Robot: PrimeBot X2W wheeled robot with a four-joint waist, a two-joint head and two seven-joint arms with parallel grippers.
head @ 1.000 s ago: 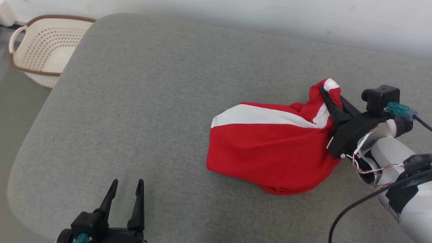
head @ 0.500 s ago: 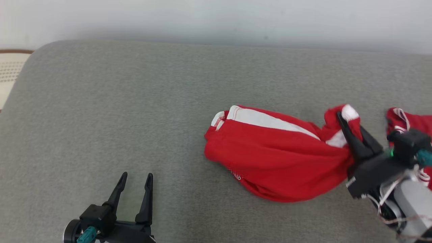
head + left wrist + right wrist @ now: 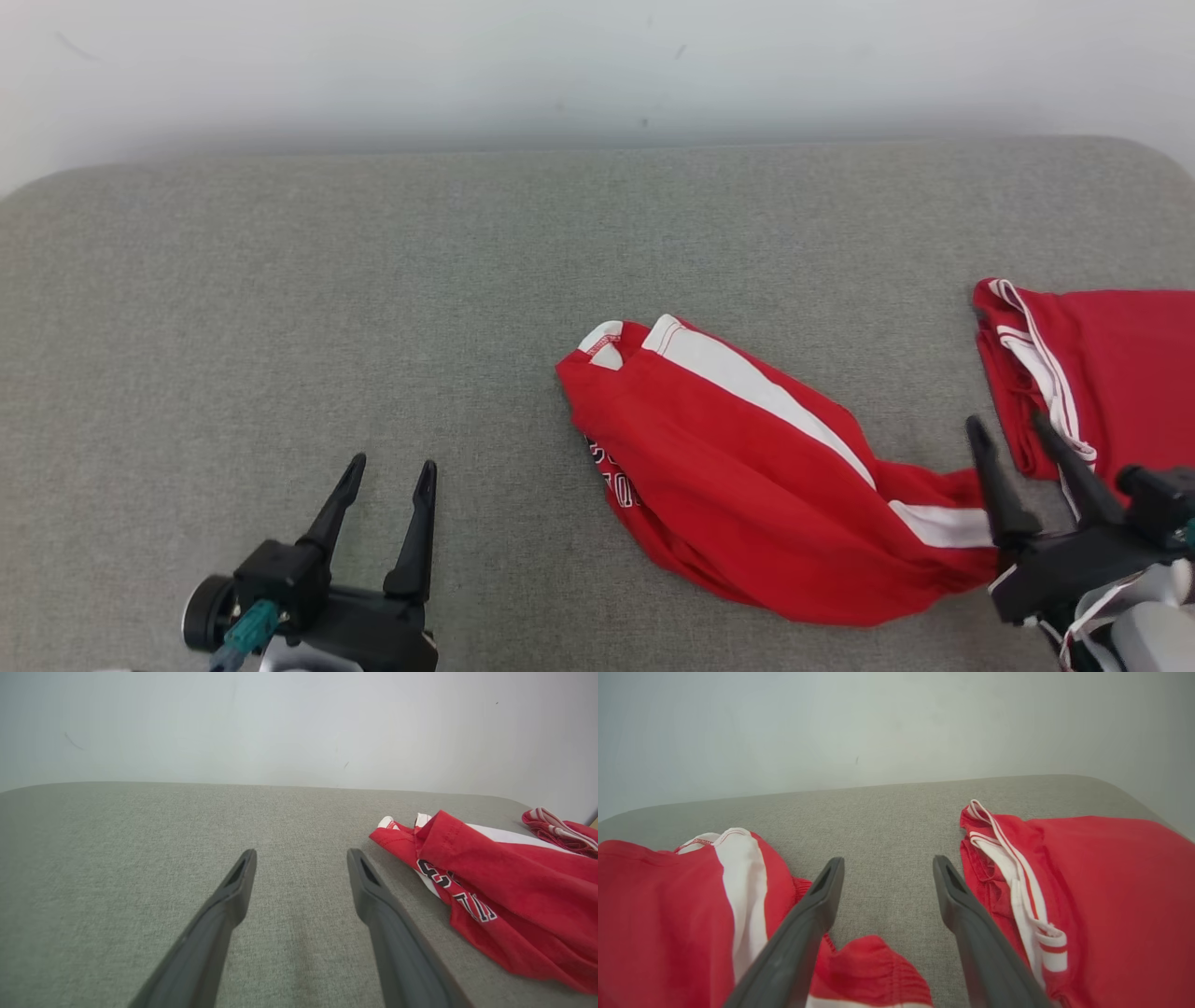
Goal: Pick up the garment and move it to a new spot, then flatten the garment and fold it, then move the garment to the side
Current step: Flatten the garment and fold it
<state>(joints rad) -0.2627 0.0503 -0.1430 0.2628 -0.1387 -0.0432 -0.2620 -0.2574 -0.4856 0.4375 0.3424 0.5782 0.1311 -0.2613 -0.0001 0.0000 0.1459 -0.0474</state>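
Note:
A red garment with a white stripe lies crumpled on the grey cushion, right of centre, stretched toward the lower right. Dark lettering shows on its near edge. My right gripper stands open at the garment's right end, nothing between its fingers; in the right wrist view the garment's bunched end lies just below the fingers. My left gripper is open at the lower left, well apart from the garment, fingers over bare cushion.
A second red garment with white striped trim lies at the right edge, close to my right gripper. The grey cushion has wide free room on the left. A pale wall runs behind.
My right gripper has let go of the garment and now stands open beside it. The garment has dropped flatter. The camera has swung right, bringing the second garment in and the basket out.

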